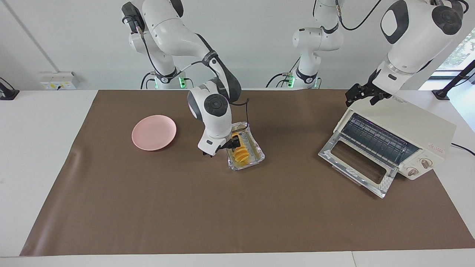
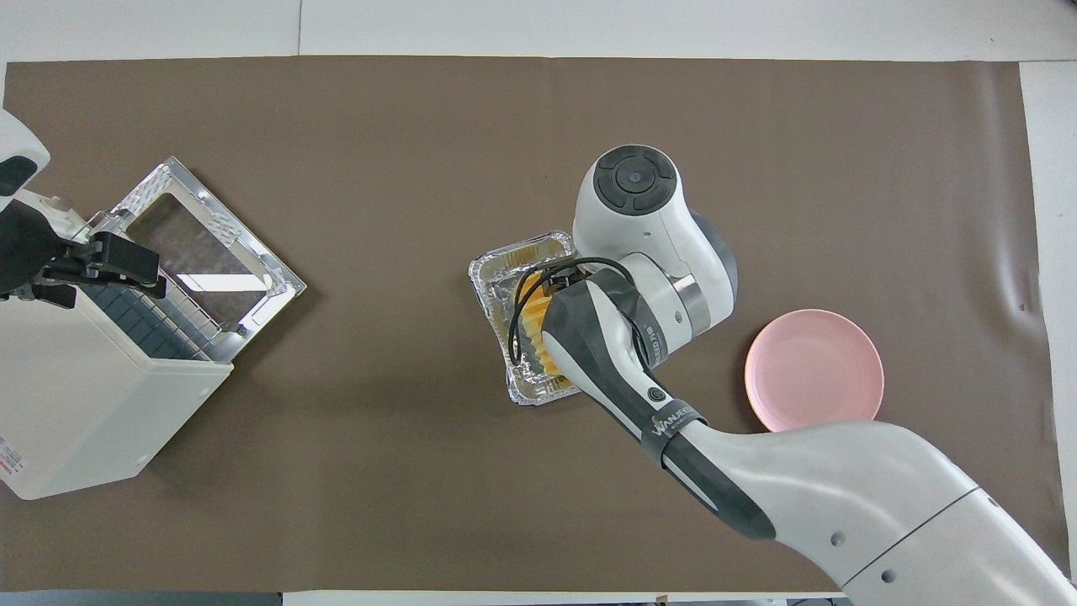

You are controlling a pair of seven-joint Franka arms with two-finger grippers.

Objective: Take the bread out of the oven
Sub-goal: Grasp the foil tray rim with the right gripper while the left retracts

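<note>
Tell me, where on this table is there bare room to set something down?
Bare mat lies between the foil tray and the oven, and along the whole edge farthest from the robots. It is crowded around the bread, where the right gripper hangs beside the pink plate.

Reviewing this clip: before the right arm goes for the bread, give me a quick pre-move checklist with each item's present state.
1. Bread out of the oven: ok, it lies in the foil tray on the mat.
2. Right claw over the bread: ok, it is low over the tray.
3. Right claw open: ok, nothing held.
4. Bread gripped: not ok, contact with the fingers cannot be told.
5. Plate ready to receive: ok, it lies bare, beside the tray toward the right arm's end.
6. Left claw out of the way: ok, open over the oven's top edge; the door hangs open.
</note>
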